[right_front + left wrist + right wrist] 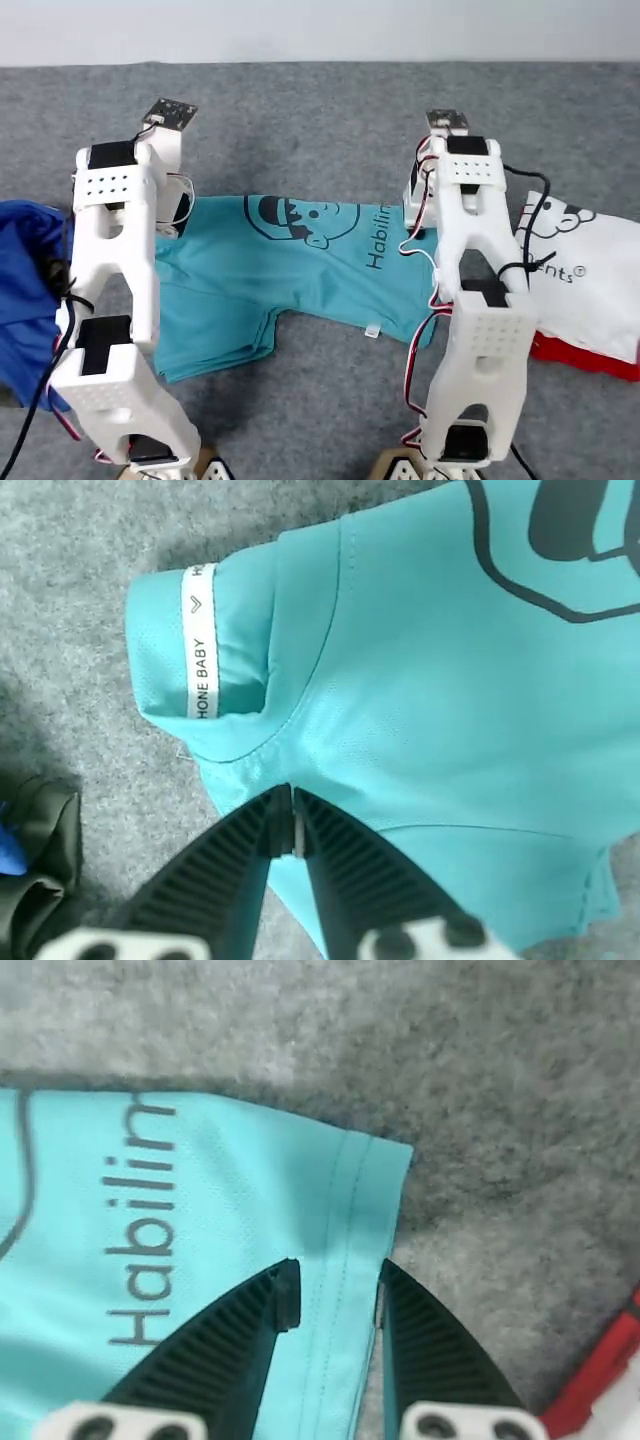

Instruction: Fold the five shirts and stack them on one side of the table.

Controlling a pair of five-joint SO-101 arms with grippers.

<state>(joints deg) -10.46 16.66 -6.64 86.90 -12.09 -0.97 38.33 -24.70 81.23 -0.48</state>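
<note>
A teal shirt [290, 280] with a dark print lies spread across the middle of the grey table, its lower left part folded over. My left gripper [182, 215] is at the shirt's far left corner. In the left wrist view it [290, 820] is shut, hovering over the teal cloth [450, 700] just below the opening with the white label strip [200, 640]. My right gripper [418, 215] is at the shirt's far right corner. The right wrist view shows it [332, 1295] open, its fingers either side of the stitched hem of the teal shirt [220, 1210].
A white shirt [585, 275] lies folded on a red shirt [590, 355] at the right edge, close to the right arm. A blue shirt [25, 290] is bunched at the left edge, with dark cloth [35, 870] beside it. Bare grey table [320, 120] stretches behind the teal shirt.
</note>
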